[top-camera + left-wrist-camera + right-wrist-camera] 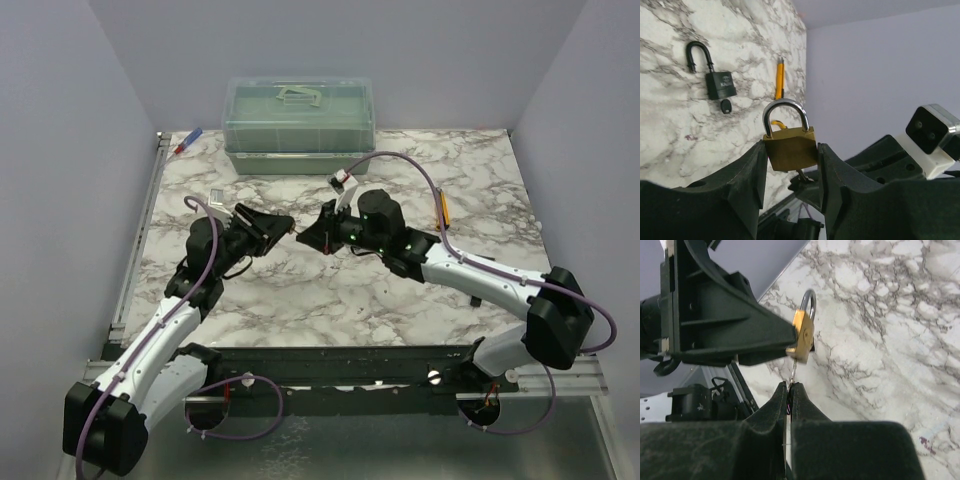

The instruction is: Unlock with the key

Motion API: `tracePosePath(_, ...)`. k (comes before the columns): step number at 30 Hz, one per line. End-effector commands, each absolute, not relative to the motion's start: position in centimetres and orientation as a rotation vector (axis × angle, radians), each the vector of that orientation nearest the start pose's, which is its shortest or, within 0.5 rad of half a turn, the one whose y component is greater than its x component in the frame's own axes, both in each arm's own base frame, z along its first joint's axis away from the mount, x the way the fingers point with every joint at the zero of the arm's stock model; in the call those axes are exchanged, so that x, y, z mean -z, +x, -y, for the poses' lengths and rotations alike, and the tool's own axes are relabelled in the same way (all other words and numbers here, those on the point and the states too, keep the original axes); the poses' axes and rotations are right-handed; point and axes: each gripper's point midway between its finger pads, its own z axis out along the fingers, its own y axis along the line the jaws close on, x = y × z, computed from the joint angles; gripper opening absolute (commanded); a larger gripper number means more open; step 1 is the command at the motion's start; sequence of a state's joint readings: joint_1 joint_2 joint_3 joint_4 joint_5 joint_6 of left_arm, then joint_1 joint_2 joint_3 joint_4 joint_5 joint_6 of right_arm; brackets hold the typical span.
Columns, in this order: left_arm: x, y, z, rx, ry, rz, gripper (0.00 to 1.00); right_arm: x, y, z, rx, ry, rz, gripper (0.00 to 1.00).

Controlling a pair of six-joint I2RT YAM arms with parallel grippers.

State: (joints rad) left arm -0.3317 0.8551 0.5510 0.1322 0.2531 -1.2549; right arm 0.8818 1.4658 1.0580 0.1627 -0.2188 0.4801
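Observation:
A small brass padlock (pixel 790 147) is held off the table, pinched by its sides in my left gripper (pixel 790 150). Both legs of its silver shackle sit in the body. From the right, my right gripper (pixel 790 386) is shut on the key (pixel 794 371); only the thin metal blade shows, and it runs up into the bottom of the brass padlock (pixel 803 335). The key's head is hidden between the fingers. The blade (pixel 802 175) also shows under the lock in the left wrist view. In the top view the two grippers (pixel 300 232) meet tip to tip over the middle of the table.
A black padlock (pixel 720 84) with its shackle raised lies on the marble, a small black-headed key (pixel 726 106) right below it. An orange pencil (pixel 444 208) lies at the right, a green lidded box (pixel 298 125) stands at the back, and a red-and-blue pen (pixel 187 141) lies at the back left.

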Motion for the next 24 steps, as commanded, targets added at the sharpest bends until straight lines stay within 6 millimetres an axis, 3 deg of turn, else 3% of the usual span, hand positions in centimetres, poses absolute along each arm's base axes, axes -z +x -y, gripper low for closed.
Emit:
tracePosePath(1, -23.5, 29.5, 17.4, 1.215, -0.695, -1.846, 0.0, -24.0, 23.6, -37.9, -1.147, -0.556, -1.925, 0.0)
tracePosePath(12, -20.0, 30.1, 16.1, 1.088, -0.776, -1.893, 0.0, -20.9, 21.4, -36.3, -1.207, -0.497, -2.009, 0.0)
tracePosePath(15, -16.6, 29.6, 15.4, 0.961, -0.809, -2.029, 0.0, -19.8, 21.5, -35.4, -1.159, -0.479, -2.024, 0.0)
tracePosePath(21, -8.3, 27.4, 16.1, 0.781, -0.772, -2.413, 0.0, -17.4, 21.8, -33.8, -1.051, -0.455, -2.072, 0.0)
tracePosePath(24, -5.8, 26.8, 15.9, 0.685, -0.759, -2.503, 0.0, -16.4, 21.7, -33.2, -1.018, -0.451, -2.093, 0.0)
